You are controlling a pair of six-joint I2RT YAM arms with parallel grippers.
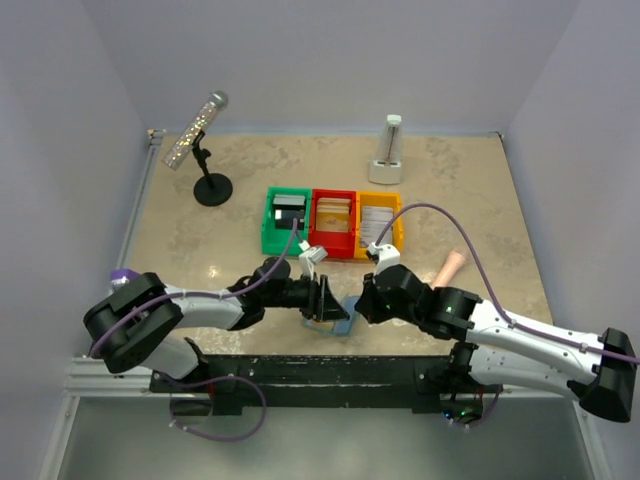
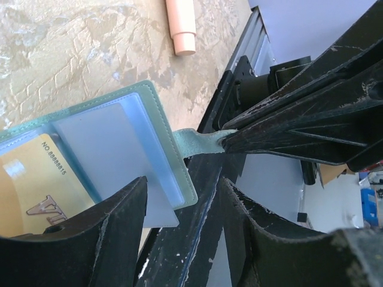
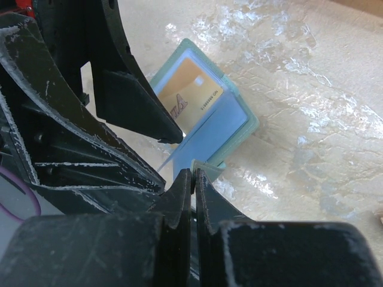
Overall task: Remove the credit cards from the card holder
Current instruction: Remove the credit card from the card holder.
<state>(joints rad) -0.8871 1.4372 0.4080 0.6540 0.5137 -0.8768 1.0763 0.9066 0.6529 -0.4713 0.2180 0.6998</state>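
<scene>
The card holder (image 1: 338, 324) is a pale blue-green wallet held up in the air near the table's front edge, between my two grippers. My right gripper (image 3: 192, 175) is shut on its small tab (image 2: 194, 142). A gold credit card (image 2: 36, 179) sits in a clear pocket. A whitish credit card (image 2: 114, 149) sticks partly out of the holder's edge, its corner beside one fingertip (image 2: 128, 197) of my left gripper (image 2: 182, 200). That gripper's jaws stand open with nothing pinched between them. In the right wrist view the gold card (image 3: 191, 98) and the protruding card (image 3: 206, 137) show past the left gripper's dark fingers.
Green (image 1: 287, 222), red (image 1: 333, 222) and yellow (image 1: 379, 222) bins holding cards stand in a row behind the grippers. A pink cylinder (image 1: 450, 268) lies to the right. A microphone stand (image 1: 205, 160) and a white upright object (image 1: 390, 150) are at the back. A black rail (image 1: 320, 370) runs along the front edge.
</scene>
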